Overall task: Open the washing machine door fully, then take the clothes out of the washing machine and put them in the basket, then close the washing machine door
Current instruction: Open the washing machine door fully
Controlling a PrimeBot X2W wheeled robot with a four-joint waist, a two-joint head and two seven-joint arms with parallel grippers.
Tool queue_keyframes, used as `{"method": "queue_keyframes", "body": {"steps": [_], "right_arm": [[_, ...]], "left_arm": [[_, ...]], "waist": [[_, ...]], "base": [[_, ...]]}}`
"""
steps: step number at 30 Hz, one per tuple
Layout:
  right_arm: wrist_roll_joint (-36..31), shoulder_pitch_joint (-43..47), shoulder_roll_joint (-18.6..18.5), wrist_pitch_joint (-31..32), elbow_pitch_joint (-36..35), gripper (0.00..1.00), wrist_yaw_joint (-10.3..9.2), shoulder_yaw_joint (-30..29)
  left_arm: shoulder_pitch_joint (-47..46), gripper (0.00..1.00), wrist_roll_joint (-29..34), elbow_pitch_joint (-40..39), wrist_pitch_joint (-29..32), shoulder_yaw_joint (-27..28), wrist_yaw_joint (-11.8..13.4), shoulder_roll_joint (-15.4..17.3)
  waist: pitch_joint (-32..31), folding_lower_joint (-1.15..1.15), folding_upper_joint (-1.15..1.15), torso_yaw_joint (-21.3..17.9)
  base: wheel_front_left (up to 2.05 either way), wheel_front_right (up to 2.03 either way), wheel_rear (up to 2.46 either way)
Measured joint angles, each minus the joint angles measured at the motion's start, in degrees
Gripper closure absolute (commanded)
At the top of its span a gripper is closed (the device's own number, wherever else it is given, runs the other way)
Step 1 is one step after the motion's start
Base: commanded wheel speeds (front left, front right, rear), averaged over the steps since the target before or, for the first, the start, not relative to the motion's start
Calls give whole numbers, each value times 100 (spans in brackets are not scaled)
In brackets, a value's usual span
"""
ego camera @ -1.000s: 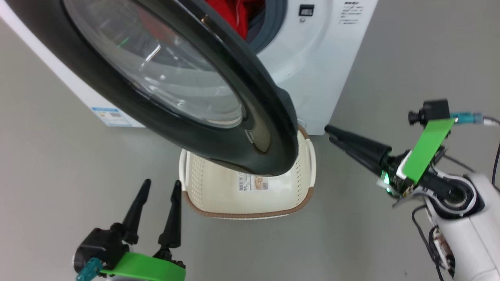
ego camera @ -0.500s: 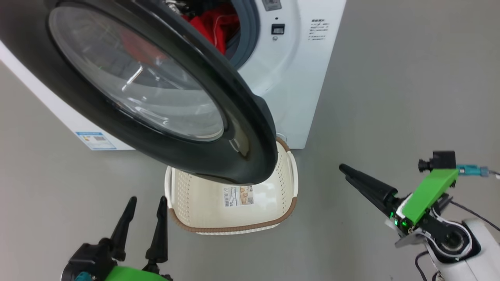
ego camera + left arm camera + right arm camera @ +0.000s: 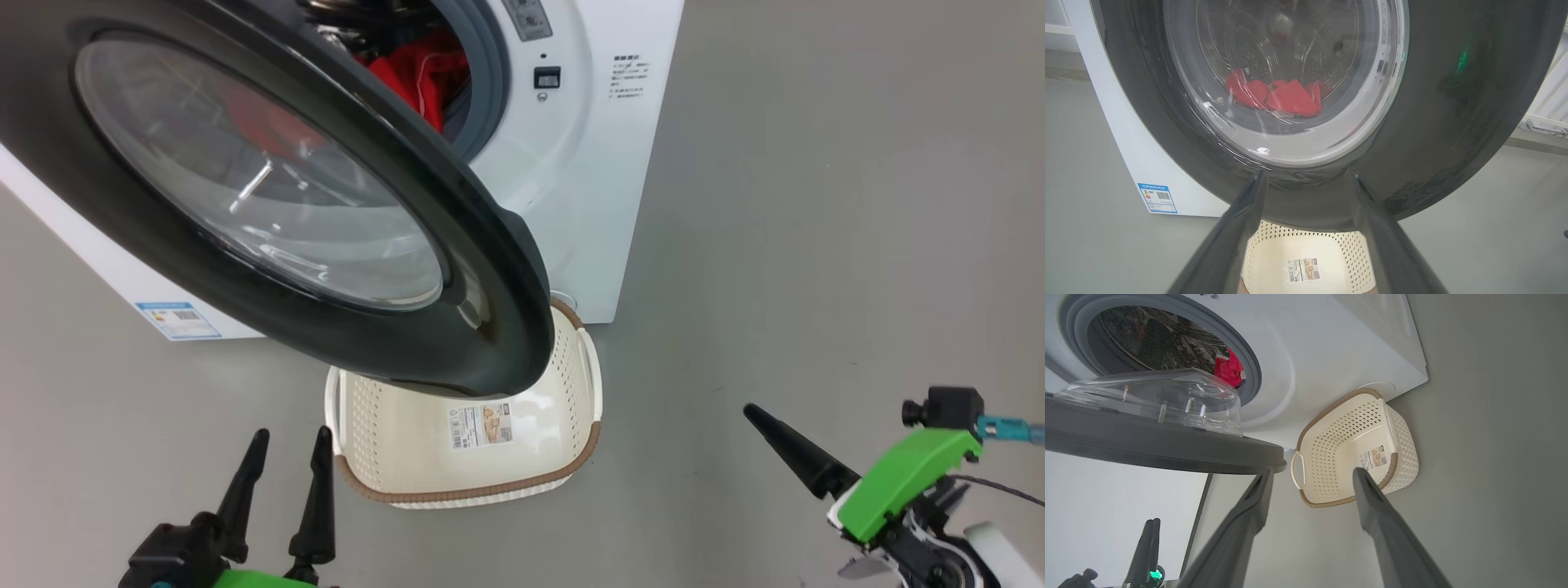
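Grey floor (image 3: 816,204) is carrying everything. The washing machine (image 3: 571,204) is standing on it, and the basket (image 3: 539,433) is sitting on the floor against the machine's front bottom edge, partly under the door (image 3: 506,327).

The door is hanging swung out, its free edge pointing away from the machine and over the basket. I am judging it open but perhaps not fully. The red clothes (image 3: 408,73) are lying low in the drum and the basket is sitting empty, so unloading and closing are left.

The basket's mouth is facing up, and its long axis is running side to side along the machine's front.

I am holding both claws spread wide and gripping nothing. The left claw (image 3: 291,433) is hovering just beside the basket's near left corner. The right claw (image 3: 749,411) is hanging well apart to the right.
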Motion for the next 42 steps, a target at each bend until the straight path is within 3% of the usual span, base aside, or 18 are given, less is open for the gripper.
{"method": "queue_keyframes", "body": {"steps": [14, 19, 27, 34, 42], "right_arm": [[-944, 71, -818, -2743, 257, 0, 0, 1330], [-1257, 49, -892, -3099, 515, 0, 0, 1512], [-2806, 97, -501, -3109, 319, 0, 1, 177], [-4125, 557, -107, -3125, -105, 0, 1, -637], [-4797, 931, 268, -3125, -387, 0, 3, -1260]], "left_arm": [[98, 0, 0, 77, 0, 80, -38, 1], [98, 0, 0, 89, 0, 98, -38, 1], [97, 0, 0, 89, 0, 135, -38, 1], [97, 0, 0, 83, 0, 138, -38, 1], [98, 0, 0, -3, 0, 137, -38, 2]], "waist": [[-86, 0, 0, -113], [-87, 0, 0, -128], [-82, 0, 0, -123], [-117, 0, 0, -103], [-160, 0, 0, -50]], "base": [[0, 0, 0], [0, 0, 0], [0, 0, 0], [0, 0, 0], [0, 0, 0]]}}
